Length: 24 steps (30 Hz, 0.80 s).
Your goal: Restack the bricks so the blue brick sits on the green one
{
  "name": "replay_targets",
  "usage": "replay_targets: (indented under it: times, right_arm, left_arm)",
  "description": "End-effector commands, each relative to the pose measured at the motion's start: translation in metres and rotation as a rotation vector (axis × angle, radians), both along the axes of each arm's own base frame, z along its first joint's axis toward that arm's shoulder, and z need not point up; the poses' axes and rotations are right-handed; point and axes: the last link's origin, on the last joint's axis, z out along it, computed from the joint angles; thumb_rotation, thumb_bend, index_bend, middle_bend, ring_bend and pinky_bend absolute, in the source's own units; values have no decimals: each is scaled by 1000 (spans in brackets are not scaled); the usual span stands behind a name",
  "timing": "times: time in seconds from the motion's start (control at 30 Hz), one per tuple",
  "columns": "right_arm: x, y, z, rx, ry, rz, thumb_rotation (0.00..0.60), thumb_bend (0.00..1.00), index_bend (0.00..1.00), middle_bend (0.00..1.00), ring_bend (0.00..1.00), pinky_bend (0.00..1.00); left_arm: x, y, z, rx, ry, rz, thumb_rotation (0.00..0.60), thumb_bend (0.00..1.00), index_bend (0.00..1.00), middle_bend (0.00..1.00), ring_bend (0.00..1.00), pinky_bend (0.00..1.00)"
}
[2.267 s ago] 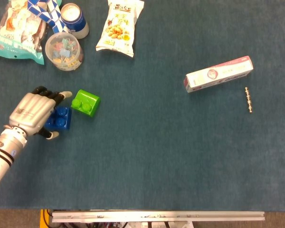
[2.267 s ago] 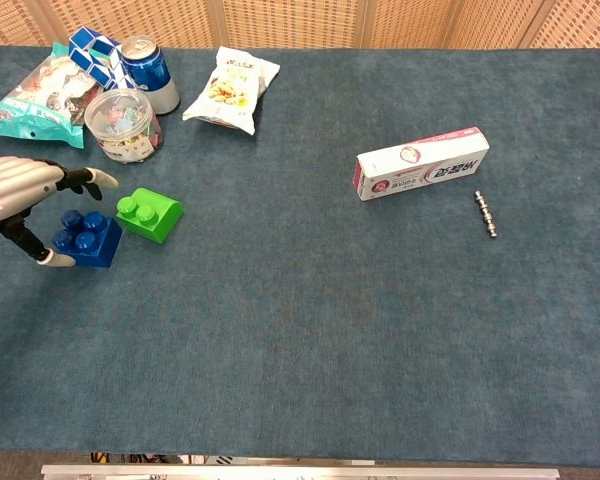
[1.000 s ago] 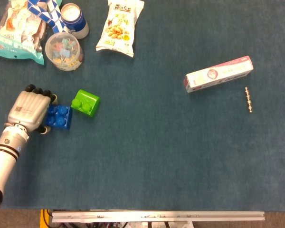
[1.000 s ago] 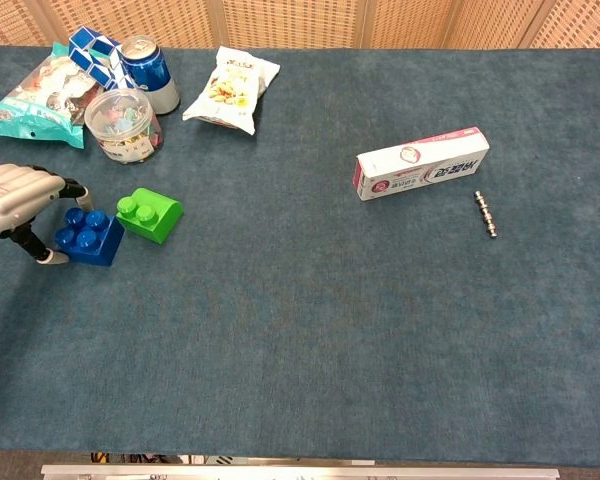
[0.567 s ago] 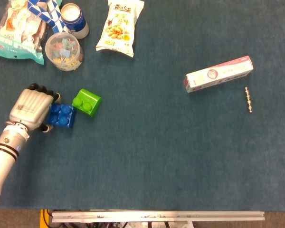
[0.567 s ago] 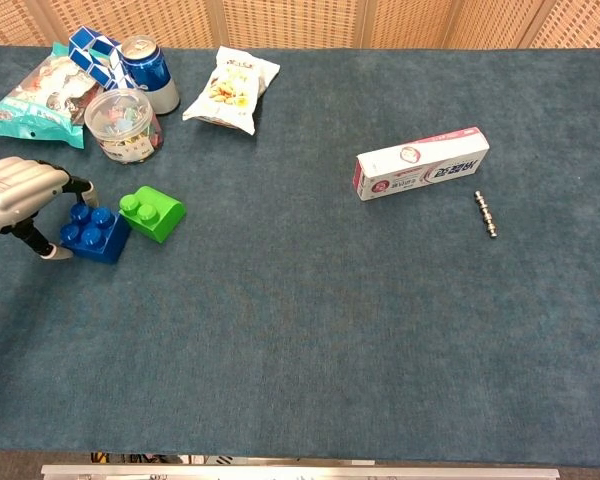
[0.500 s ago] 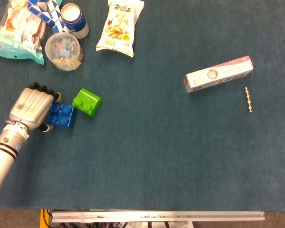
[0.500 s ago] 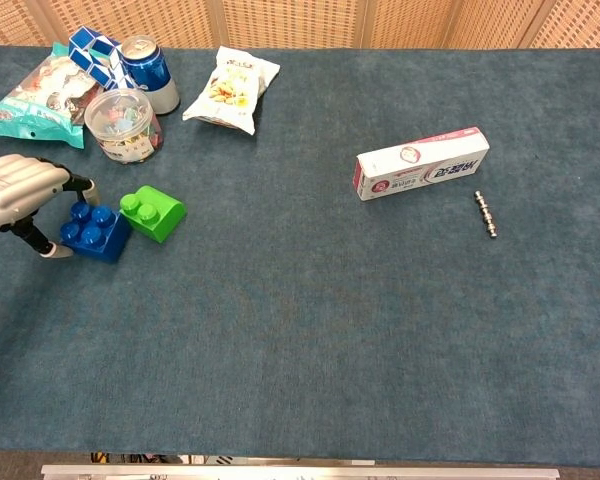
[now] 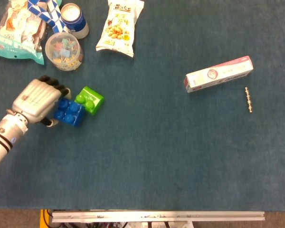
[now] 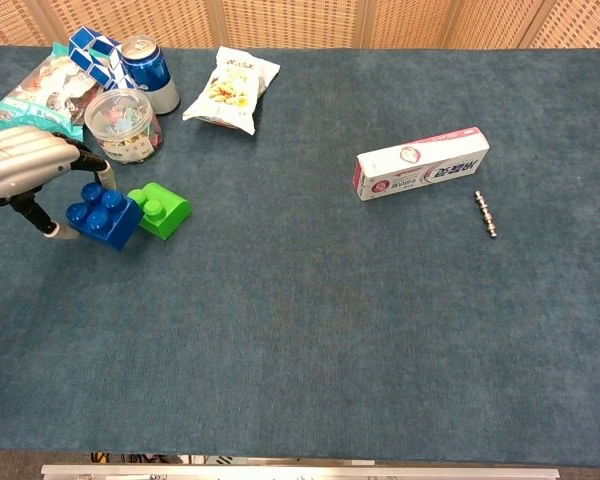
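My left hand (image 9: 38,100) (image 10: 25,168) grips the blue brick (image 9: 70,112) (image 10: 104,215) from its left side. The blue brick is lifted off the cloth and tilted, its right edge against the green brick (image 9: 90,100) (image 10: 161,210). The green brick lies on the blue table cloth just right of it, studs up and slightly turned. My right hand shows in neither view.
At the back left stand a clear tub of clips (image 9: 63,51) (image 10: 123,124), a blue can (image 9: 74,19), a snack bag (image 9: 119,26) and a teal packet (image 9: 15,33). A toothpaste box (image 9: 218,74) and a small metal rod (image 9: 248,99) lie at right.
My left hand closed on the blue brick, raised it and carried it right, up against the green brick. The green brick shifted slightly right.
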Motion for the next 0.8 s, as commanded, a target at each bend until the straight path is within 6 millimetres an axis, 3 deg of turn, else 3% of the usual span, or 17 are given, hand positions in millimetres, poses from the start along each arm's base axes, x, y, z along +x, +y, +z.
replay_targets:
  times: [0.03,0.37,0.8]
  right_arm:
    - [1,1,-1,3,2,1,600,306,371,355,254,310]
    - [3,3,-3,1,3,-6,600,306,371,355,256,310]
    - [-2,3,1,-5,-1,-18,600,306,371,355,256,310]
  left_arm:
    - [9,12,8,-15,19,-56,600,228,495,359,238,218]
    - [35,32,10,-54,31,-115,600,229,495,357,237,218]
    - [52,52,-10,-85,57,-90,600,229,493,353,236,218]
